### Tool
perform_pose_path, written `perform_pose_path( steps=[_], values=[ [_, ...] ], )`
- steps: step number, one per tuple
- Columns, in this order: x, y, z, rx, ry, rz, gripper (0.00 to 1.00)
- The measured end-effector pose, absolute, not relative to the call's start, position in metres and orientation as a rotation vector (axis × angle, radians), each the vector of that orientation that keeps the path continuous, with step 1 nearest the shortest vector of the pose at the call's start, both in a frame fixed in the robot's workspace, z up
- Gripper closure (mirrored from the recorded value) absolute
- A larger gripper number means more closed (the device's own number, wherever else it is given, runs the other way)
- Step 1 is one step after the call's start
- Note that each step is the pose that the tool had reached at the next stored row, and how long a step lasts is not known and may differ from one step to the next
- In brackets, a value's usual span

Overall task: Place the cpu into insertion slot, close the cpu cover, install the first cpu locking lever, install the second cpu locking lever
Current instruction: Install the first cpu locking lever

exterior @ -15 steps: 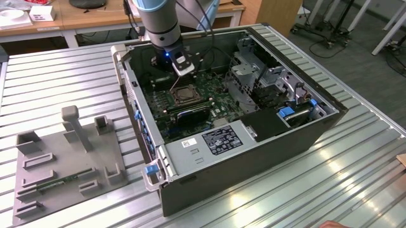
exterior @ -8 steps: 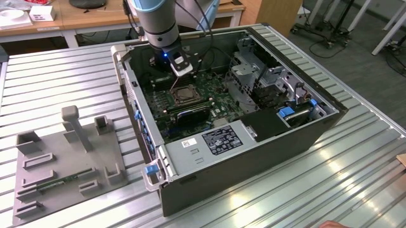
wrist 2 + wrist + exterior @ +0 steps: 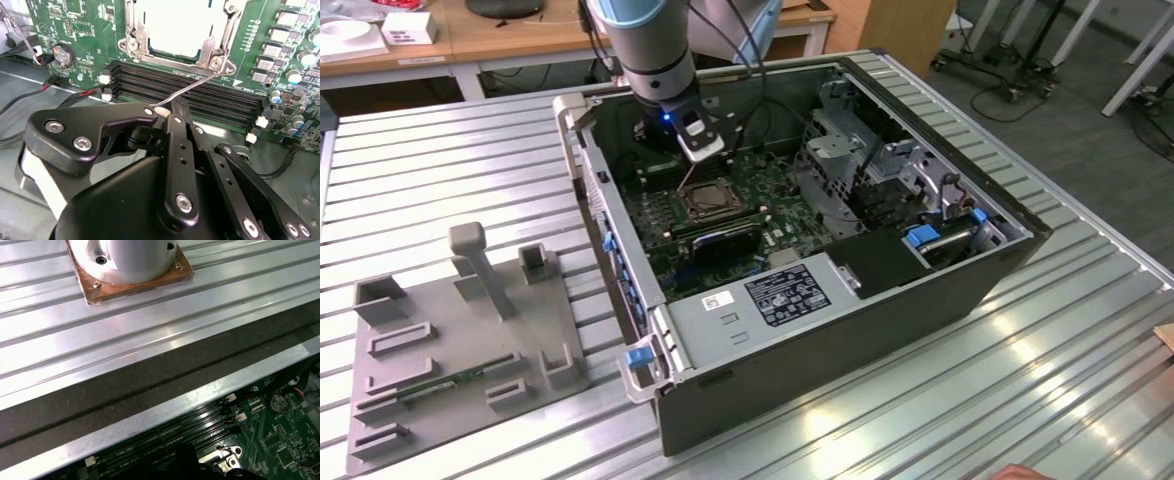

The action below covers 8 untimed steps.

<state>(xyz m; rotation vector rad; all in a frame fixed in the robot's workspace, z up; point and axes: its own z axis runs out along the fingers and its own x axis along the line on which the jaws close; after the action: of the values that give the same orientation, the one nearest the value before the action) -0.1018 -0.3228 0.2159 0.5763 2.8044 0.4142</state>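
Arm [image 3: 647, 45] enters from the top edge of the exterior view, pale blue-grey casing, last links leaning. Wrist [image 3: 664, 105] points down at a tilt, with a small blue light [image 3: 664, 117] lit on it. Gripper [image 3: 699, 150] hangs below, white and black body, tipped slightly toward the exterior view's right. In the second wrist view, black linkage bars with silver screws converge to a narrow point. Fingers [image 3: 176, 142] are drawn together, tips meeting. They are pinched on the free end of a thin wire locking lever [image 3: 195, 87], which is the only contact seen.
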Motion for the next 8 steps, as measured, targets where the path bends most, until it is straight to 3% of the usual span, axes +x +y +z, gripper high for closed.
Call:
perform_pose_path(
  steps=[8],
  values=[
    [-0.1020, -0.3180, 0.2159, 0.576, 2.804, 0.414, 0.90]
  ],
)
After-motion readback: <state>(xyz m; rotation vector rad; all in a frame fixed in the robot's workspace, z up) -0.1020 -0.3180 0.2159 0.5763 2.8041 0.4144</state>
